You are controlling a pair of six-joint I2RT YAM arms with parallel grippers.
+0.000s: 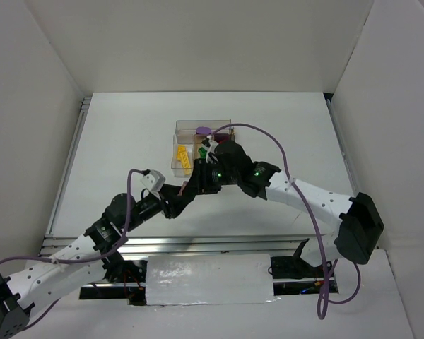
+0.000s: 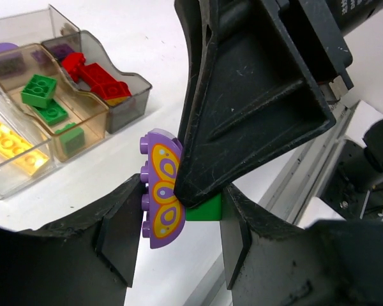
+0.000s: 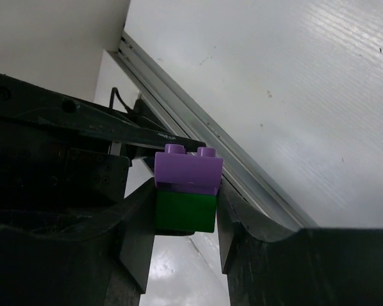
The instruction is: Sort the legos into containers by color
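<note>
Left wrist view pretty much tells it: the left gripper (image 2: 179,217) is closed partway onto a little stack (image 2: 173,205), a purple piece (image 2: 159,188) with a butterfly print clicked onto a green brick (image 2: 204,209). The stack is pinched end to end, one finger at the purple studs and the other against the far face of the green brick.

The other half is seen in the right wrist view. The right gripper (image 3: 186,204) is squeezed tight on the two sides of the green brick, and the purple piece is left sticking out past its fingers, studs up. Back in the left wrist view, one of its fingers is pressed along the purple piece and most of the green brick is covered by it. So the stack is gripped by both at once, apparently clear of the bench (image 2: 147,38).

The bins (image 2: 131,105) are seen just beyond, touched by neither gripper. Yellow legos (image 2: 9,145) are in the clear one, green legos (image 2: 39,91) in the tan one and red legos (image 2: 96,75) in the grey one. From the top camera the grippers are seen meeting at the near edge of the bins, and a bit of the stack's purple piece shows there.
</note>
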